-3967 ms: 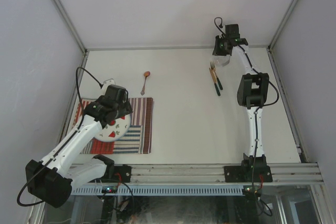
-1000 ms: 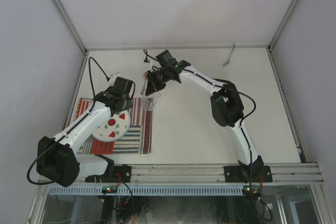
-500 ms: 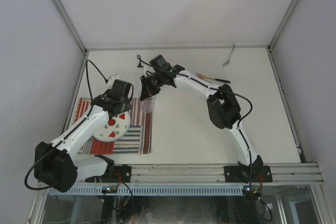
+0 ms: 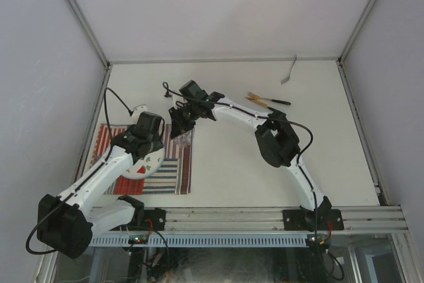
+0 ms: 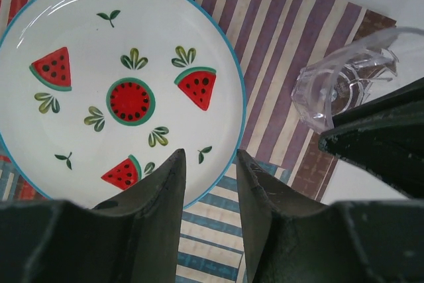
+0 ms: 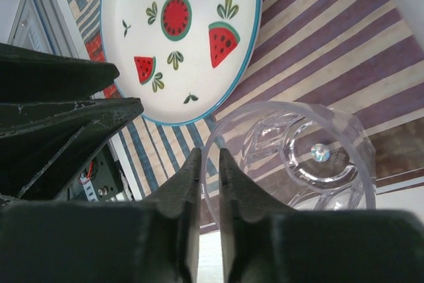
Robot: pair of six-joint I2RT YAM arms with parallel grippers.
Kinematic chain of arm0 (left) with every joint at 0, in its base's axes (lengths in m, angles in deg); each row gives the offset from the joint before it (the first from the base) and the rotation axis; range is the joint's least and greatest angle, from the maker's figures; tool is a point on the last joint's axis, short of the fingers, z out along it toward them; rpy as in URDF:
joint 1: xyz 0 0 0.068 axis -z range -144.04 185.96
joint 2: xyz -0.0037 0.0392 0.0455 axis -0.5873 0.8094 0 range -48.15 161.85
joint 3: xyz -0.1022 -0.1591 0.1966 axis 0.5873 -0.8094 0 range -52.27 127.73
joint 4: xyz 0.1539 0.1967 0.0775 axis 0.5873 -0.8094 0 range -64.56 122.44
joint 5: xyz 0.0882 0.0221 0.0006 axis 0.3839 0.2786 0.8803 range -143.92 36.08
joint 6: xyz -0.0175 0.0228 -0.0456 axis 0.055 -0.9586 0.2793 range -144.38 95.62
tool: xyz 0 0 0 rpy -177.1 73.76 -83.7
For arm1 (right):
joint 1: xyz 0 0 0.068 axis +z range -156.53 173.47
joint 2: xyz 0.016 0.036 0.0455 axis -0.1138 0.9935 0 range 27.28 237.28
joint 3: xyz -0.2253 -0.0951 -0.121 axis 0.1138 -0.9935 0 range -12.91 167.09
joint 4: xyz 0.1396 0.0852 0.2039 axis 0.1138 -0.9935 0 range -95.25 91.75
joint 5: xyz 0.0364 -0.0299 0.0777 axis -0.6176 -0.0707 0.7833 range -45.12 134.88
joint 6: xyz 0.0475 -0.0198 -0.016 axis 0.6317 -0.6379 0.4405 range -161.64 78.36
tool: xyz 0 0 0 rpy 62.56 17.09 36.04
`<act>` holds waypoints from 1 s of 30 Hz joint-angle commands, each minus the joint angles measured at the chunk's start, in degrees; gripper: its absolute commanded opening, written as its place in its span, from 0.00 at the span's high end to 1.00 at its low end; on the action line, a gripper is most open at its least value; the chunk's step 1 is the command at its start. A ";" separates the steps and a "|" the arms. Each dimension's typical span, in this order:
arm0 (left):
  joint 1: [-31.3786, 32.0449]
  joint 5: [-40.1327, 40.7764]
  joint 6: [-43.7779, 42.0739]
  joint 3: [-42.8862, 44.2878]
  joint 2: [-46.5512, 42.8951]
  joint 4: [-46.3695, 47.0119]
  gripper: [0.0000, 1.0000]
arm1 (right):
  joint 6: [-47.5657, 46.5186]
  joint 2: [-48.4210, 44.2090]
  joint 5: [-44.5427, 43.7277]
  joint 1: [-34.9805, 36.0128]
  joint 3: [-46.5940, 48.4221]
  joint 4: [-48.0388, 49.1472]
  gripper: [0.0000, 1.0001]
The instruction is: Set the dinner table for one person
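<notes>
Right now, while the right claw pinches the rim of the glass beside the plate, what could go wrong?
1. The right claw holds the glass only by its thin rim, so it may tilt or slip on release.
2. The glass is at the edge of the striped placemat; a base half on cloth could rock.
3. The left claw hovers open over the plate, close to the right claw; they might collide.

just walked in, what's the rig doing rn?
Setting a place. The right gripper pinches the rim of a clear glass, upright at the right edge of the striped placemat, beside the watermelon plate on the mat. Whether the glass has touched down is unclear. The left gripper hovers open and empty above the plate. Cutlery lies on the table, off the mat.
</notes>
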 commanded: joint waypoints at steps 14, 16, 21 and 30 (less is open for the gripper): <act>-0.33 -0.17 0.77 0.70 0.48 1.99 0.55 | -2.03 -5.07 -3.79 0.27 2.69 -2.91 0.55; -0.36 -0.29 0.74 1.50 1.41 2.10 0.55 | -1.68 -4.66 -2.96 -0.01 4.65 -3.04 0.52; -0.36 -0.31 0.74 4.38 3.39 2.12 0.55 | -1.58 -2.25 -1.03 -0.33 10.52 -4.97 0.50; -0.35 -3.08 -1.90 7.93 7.78 4.63 0.48 | -3.10 -6.17 -6.82 -4.12 13.45 -9.16 0.49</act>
